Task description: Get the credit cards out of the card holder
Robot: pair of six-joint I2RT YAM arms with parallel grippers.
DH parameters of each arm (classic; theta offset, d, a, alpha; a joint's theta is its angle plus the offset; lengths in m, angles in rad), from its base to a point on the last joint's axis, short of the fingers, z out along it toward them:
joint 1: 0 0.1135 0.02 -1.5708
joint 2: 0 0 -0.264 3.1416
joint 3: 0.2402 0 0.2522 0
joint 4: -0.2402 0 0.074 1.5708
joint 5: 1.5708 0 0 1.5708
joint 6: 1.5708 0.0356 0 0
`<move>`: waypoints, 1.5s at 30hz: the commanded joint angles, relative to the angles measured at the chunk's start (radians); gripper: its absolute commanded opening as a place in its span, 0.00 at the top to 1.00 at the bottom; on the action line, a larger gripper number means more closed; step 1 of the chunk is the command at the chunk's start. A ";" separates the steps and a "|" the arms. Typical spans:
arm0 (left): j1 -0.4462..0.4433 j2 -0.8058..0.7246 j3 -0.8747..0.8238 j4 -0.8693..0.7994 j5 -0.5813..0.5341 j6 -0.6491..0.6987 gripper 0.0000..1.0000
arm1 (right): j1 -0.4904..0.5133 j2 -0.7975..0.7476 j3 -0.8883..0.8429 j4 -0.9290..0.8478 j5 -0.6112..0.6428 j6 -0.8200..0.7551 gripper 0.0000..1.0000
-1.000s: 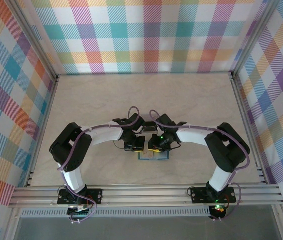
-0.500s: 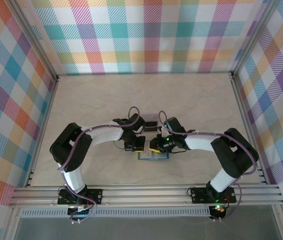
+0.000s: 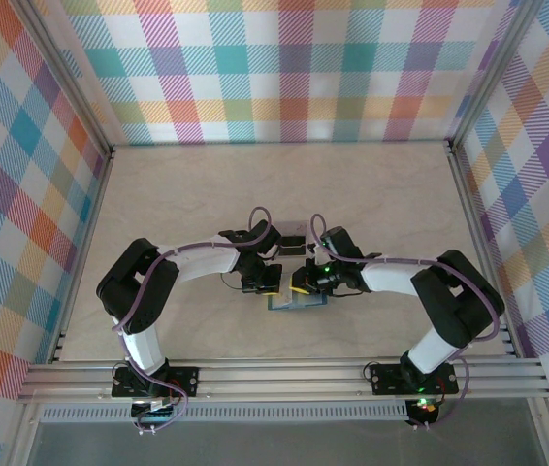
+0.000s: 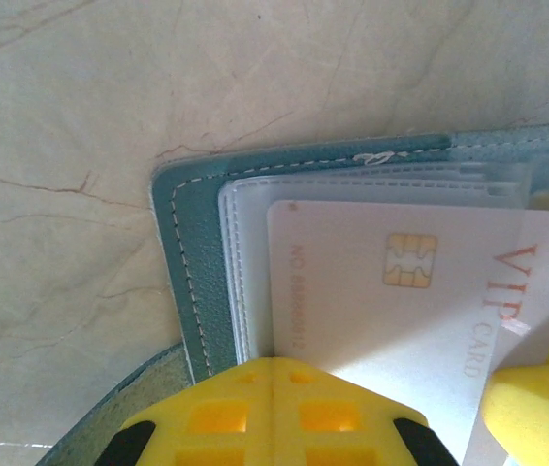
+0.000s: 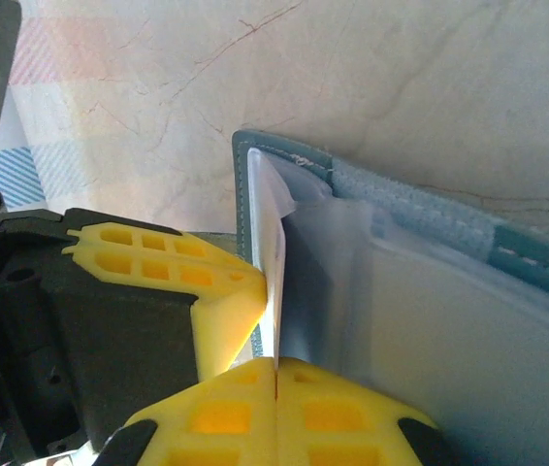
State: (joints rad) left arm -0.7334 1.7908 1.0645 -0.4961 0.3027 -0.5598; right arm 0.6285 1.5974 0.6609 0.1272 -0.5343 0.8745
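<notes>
On the left, the left gripper (image 4: 273, 374) is seen with its yellow fingers pressed together, set against the left edge of the open teal wallet (image 4: 182, 252). Whether anything is caught between them cannot be told. The wallet is laid flat on the marbled table (image 4: 61, 146), between the two arms. A white card (image 4: 371, 311) with a gold chip is seen sticking partly out of the clear sleeves inside the wallet. A small pale object with a dark band (image 3: 291, 242) is seen flat on the table just beyond the grippers. On the right, the white card is pinched at its edge by the closed right gripper (image 5: 276, 374).
</notes>
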 commanded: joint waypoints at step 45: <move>-0.009 -0.075 -0.035 -0.120 -0.090 0.011 1.00 | -0.053 -0.238 0.254 -0.665 0.256 -0.466 1.00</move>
State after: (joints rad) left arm -0.7372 1.7527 1.0481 -0.5587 0.2436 -0.5594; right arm 0.5819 1.3952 0.8810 -0.5186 -0.2573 0.5098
